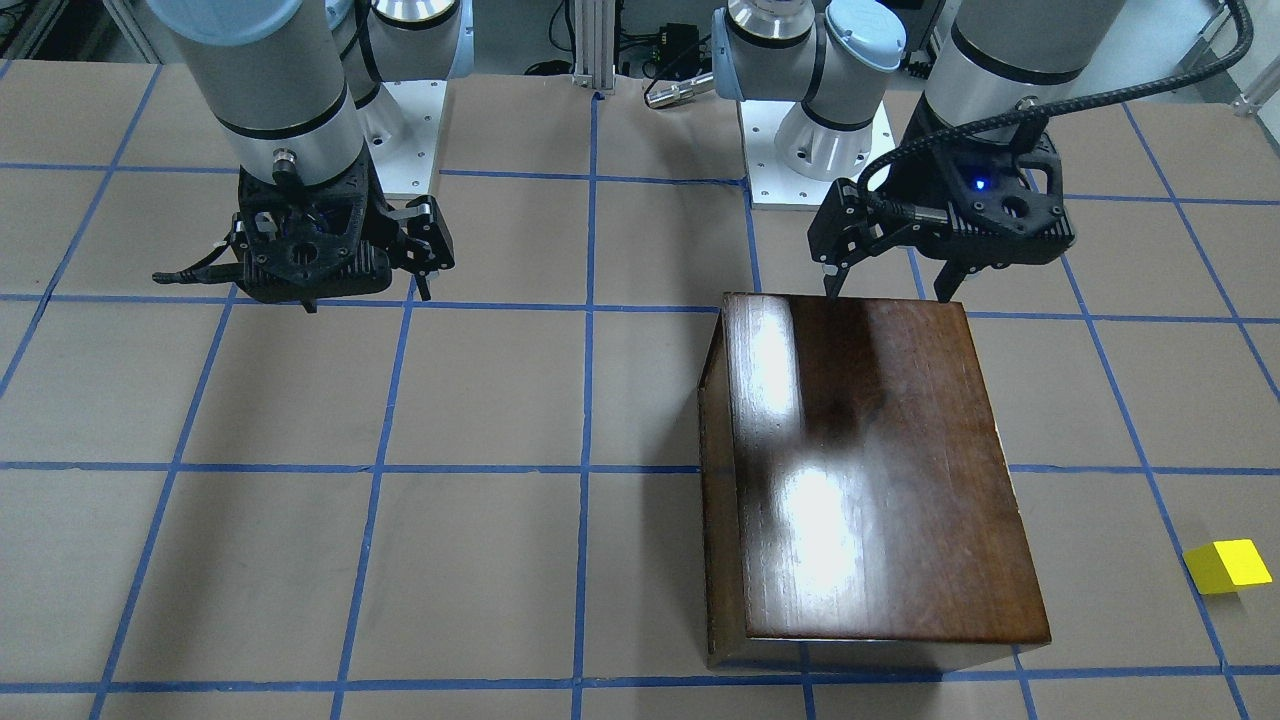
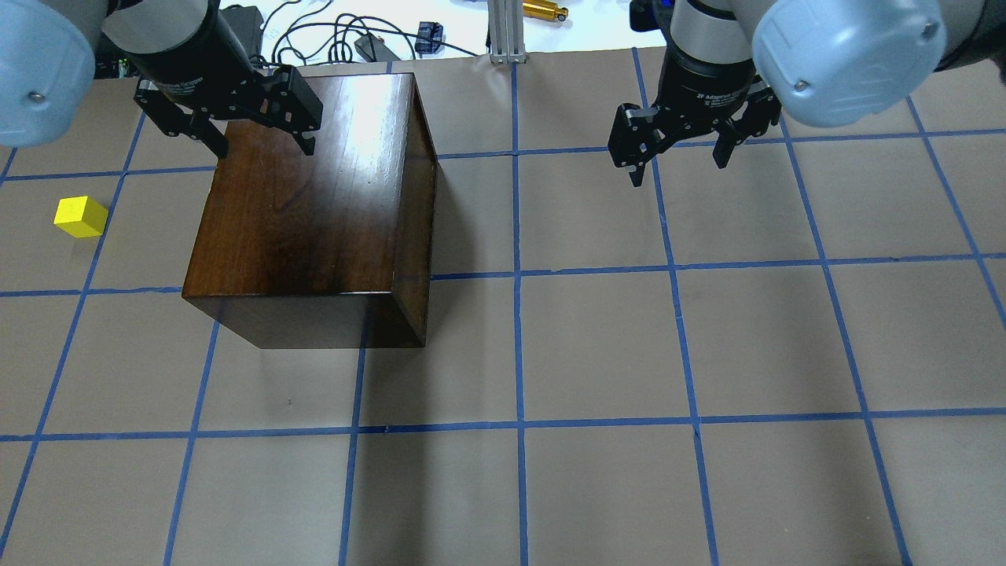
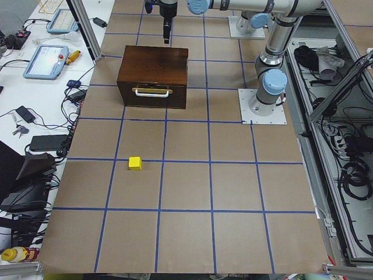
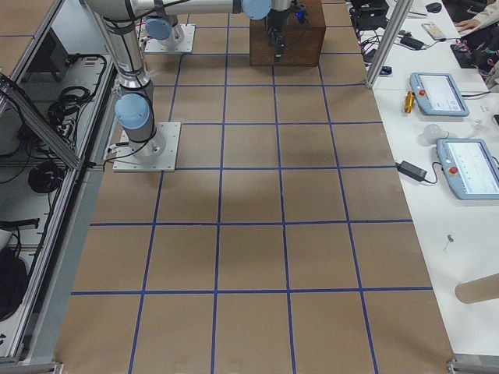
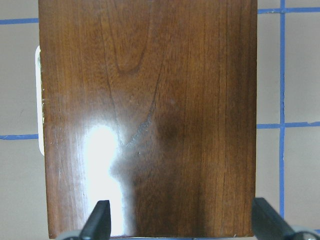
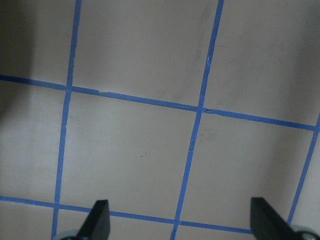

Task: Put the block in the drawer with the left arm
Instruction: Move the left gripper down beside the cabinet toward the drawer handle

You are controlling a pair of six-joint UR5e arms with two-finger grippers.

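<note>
Block [image 2: 80, 217] toward table's [image 2: 597, 346] left edge, well apart from box [image 2: 314, 204]; your left gripper [image 2: 265, 148] hangs spread above box.

Brown table [image 2: 597, 354] gridded with blue tape [image 2: 597, 270] — white bench [image 4: 413, 249] alongside.

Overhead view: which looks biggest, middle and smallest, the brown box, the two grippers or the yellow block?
1. brown box, clearly biggest.
2. left gripper and right gripper, about alike, so no ranking between them.
3. yellow block, smallest.
</note>
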